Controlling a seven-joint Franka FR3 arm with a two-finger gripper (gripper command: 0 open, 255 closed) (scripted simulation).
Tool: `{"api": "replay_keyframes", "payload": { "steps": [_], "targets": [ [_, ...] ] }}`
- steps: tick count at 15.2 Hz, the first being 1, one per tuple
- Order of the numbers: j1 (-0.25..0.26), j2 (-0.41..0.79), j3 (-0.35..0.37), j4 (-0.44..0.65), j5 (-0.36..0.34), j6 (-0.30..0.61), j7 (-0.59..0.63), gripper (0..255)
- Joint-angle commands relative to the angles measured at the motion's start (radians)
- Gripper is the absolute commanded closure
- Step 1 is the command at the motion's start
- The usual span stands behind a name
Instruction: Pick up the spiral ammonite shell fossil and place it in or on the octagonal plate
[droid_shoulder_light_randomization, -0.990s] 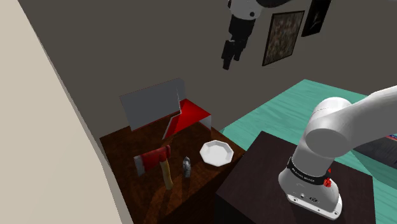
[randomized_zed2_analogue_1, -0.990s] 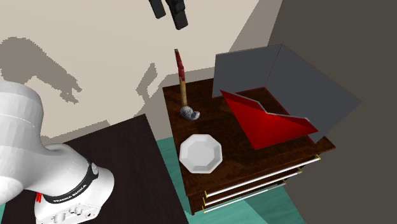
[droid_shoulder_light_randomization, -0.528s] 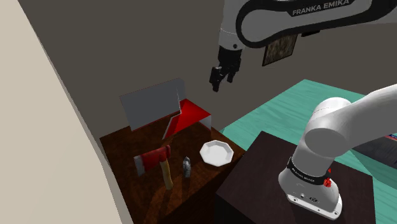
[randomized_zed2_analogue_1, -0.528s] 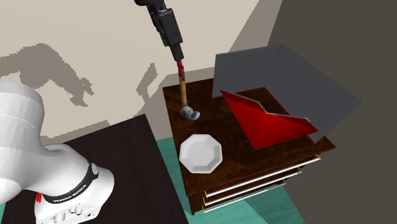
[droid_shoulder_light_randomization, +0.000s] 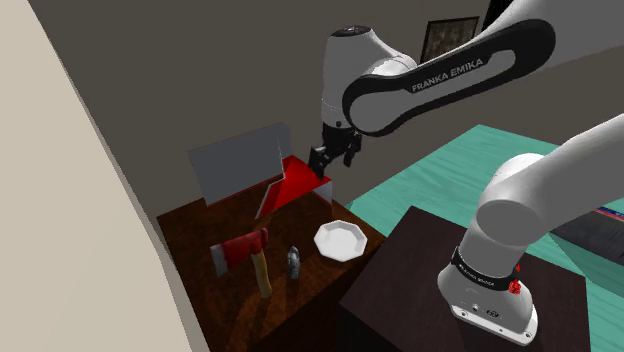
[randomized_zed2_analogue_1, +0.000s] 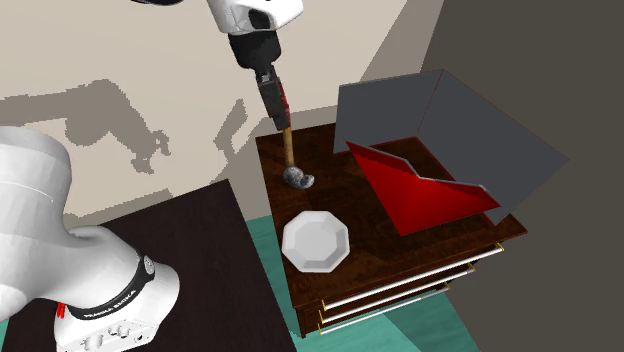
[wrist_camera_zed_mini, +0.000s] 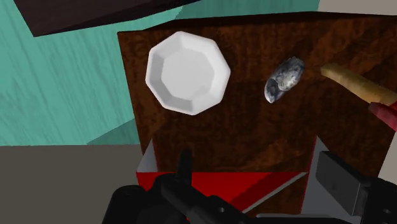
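Note:
The ammonite fossil (droid_shoulder_light_randomization: 293, 260) is a small grey mottled spiral shell on the dark wooden cabinet top (droid_shoulder_light_randomization: 200, 235), beside the axe handle. In the second exterior view the fossil (randomized_zed2_analogue_1: 298, 178) lies just beyond the plate, and in the wrist view the fossil (wrist_camera_zed_mini: 284, 79) lies ahead of the fingers. The white octagonal plate (droid_shoulder_light_randomization: 343, 240) (randomized_zed2_analogue_1: 316, 241) (wrist_camera_zed_mini: 188, 73) sits empty near the cabinet's front corner. My gripper (droid_shoulder_light_randomization: 333, 160) (randomized_zed2_analogue_1: 277, 105) (wrist_camera_zed_mini: 264, 181) hangs well above the cabinet, open, with nothing between its fingers.
An axe (droid_shoulder_light_randomization: 250, 258) with a red head and wooden handle (randomized_zed2_analogue_1: 288, 142) (wrist_camera_zed_mini: 356, 86) lies next to the fossil. A grey box with a red inside (droid_shoulder_light_randomization: 270, 175) (randomized_zed2_analogue_1: 430, 160) stands at the back of the cabinet. Teal floor (droid_shoulder_light_randomization: 450, 165) lies beyond the dark stand (droid_shoulder_light_randomization: 420, 270).
The arm has swung down and toward the shoulder view's left, bringing the gripper from near the ceiling to above the cabinet. The fingers stay open; nothing on the cabinet has moved.

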Motion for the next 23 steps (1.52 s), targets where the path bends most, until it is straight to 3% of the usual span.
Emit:
{"api": "replay_keyframes", "payload": {
  "steps": [1,5,8,11,14,18,23],
  "targets": [
    [-0.017,0.063,0.050,-0.010,0.003,0.066,0.084,0],
    [-0.070,0.208,0.152,-0.009,-0.024,0.188,0.256,0],
    [-0.130,0.337,0.234,0.010,-0.088,0.275,0.411,0],
    [-0.202,0.488,0.312,0.047,-0.221,0.346,0.609,0],
    [-0.245,0.663,0.346,0.105,-0.435,0.385,0.858,0],
    [-0.169,0.885,0.257,0.211,-0.684,0.394,1.152,0],
    [-0.031,1.108,0.119,0.361,-0.826,0.405,1.381,0]
  ]
}}
